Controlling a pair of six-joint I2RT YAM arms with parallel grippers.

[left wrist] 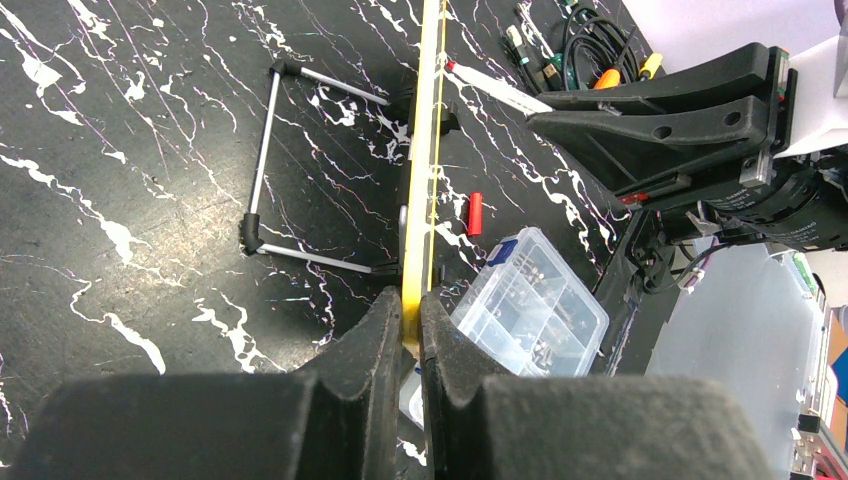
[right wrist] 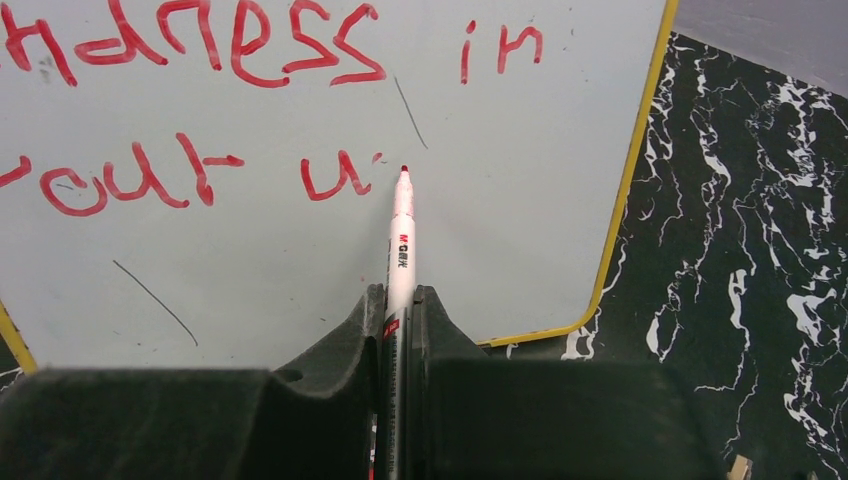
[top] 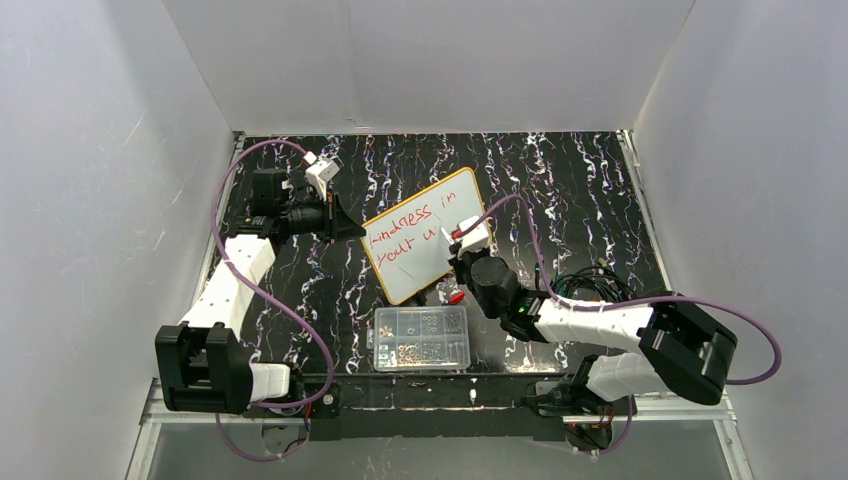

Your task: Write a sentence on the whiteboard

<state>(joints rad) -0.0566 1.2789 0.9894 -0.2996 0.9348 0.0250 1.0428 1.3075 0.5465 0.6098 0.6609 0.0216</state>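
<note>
The whiteboard (top: 425,250) stands tilted at mid-table, its yellow rim edge-on in the left wrist view (left wrist: 430,150). The red sentence (top: 412,222) reads "kindness in" over "your" and a partial letter like "u" (right wrist: 330,178). My left gripper (top: 352,230) is shut on the board's left edge, the rim pinched between its jaws (left wrist: 412,310). My right gripper (top: 462,248) is shut on a white red-tipped marker (right wrist: 400,240). The marker's tip is at the board face just right of the last letter. The marker also shows in the left wrist view (left wrist: 495,88).
A clear plastic compartment box (top: 422,337) with small parts lies in front of the board. A red marker cap (top: 456,297) lies between the box and the board. The board's wire stand (left wrist: 265,150) rests behind it. Cables (top: 590,285) are bundled at the right.
</note>
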